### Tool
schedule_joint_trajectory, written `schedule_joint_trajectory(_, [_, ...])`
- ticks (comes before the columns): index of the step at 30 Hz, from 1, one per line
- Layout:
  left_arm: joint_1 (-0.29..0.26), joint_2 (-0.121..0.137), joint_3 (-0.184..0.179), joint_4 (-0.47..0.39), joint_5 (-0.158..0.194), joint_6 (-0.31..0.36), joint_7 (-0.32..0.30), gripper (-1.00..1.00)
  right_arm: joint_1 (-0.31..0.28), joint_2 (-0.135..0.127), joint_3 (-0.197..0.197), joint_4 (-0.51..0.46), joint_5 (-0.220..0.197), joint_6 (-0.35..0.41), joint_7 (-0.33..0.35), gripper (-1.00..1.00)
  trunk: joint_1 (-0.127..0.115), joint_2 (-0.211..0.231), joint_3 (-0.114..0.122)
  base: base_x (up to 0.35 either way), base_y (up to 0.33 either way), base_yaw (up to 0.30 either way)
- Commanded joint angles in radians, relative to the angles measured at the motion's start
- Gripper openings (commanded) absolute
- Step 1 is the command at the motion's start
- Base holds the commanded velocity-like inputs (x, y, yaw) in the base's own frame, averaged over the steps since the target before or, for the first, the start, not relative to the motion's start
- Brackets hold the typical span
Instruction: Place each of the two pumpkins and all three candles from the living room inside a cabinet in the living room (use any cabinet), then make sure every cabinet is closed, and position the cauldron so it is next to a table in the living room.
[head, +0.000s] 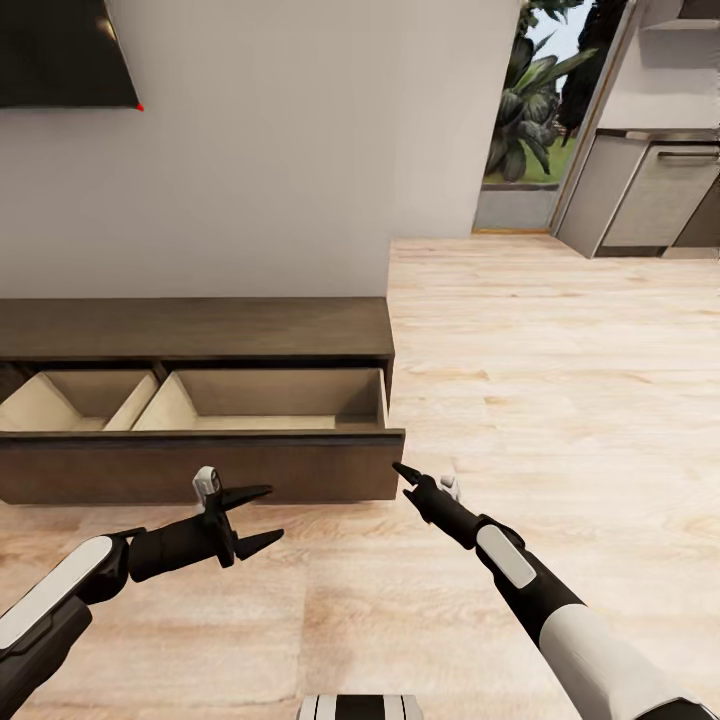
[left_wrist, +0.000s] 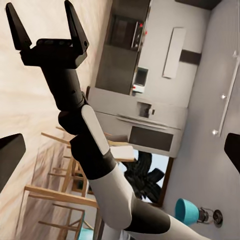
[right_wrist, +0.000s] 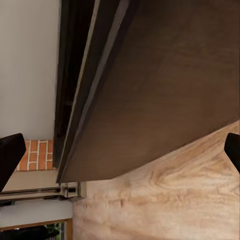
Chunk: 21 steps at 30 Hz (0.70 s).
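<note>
1. Cabinet, long, low, dark brown, is seen against the white wall; its drawer is pulled out, pale wood inside, no items seen in it.
2. Light wood floor is spread in front of the cabinet and toward the grey kitchen units.
3. Left gripper is held above the floor just before the drawer front, fingers spread, nothing held.
4. Right gripper is placed close by the drawer front's right corner; in the left wrist view its fingers are spread, nothing between them.
</note>
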Motion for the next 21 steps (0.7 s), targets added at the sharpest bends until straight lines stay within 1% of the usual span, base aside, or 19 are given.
schedule_joint_trajectory(1, [-0.001,0.001,-0.004,-0.001,-0.007,0.0,-0.009,1.0,-0.001,-0.001,0.004,0.0,-0.009,0.003,0.001,1.0,-0.001,0.0,0.003,0.0,0.0,0.0])
schedule_joint_trajectory(4, [-0.001,0.001,-0.004,-0.003,-0.006,0.0,-0.009,1.0,-0.001,-0.001,0.004,0.0,-0.009,0.003,0.0,1.0,-0.002,0.001,0.015,-0.021,0.0,0.0])
schedule_joint_trajectory(8, [-0.001,0.001,-0.005,-0.011,-0.007,0.0,-0.008,1.0,-0.001,-0.001,0.004,-0.001,-0.009,0.003,0.0,1.0,-0.004,0.002,0.03,-0.161,0.0,0.0])
schedule_joint_trajectory(12, [-0.001,0.001,-0.005,-0.011,-0.008,0.0,-0.008,1.0,-0.001,-0.001,0.004,-0.001,-0.009,0.003,0.0,1.0,-0.006,0.003,0.046,-0.057,0.0,0.0])
schedule_joint_trajectory(16, [-0.001,0.001,-0.005,-0.012,-0.007,0.0,-0.008,1.0,-0.001,-0.001,0.004,-0.002,-0.008,0.003,-0.001,1.0,-0.019,0.028,0.059,-0.089,0.0,0.0])
schedule_joint_trajectory(21, [-0.001,0.001,-0.005,-0.012,-0.008,0.0,-0.007,1.0,-0.001,0.0,0.004,-0.003,-0.007,0.003,-0.001,1.0,-0.039,0.063,0.074,-0.207,0.0,0.0])
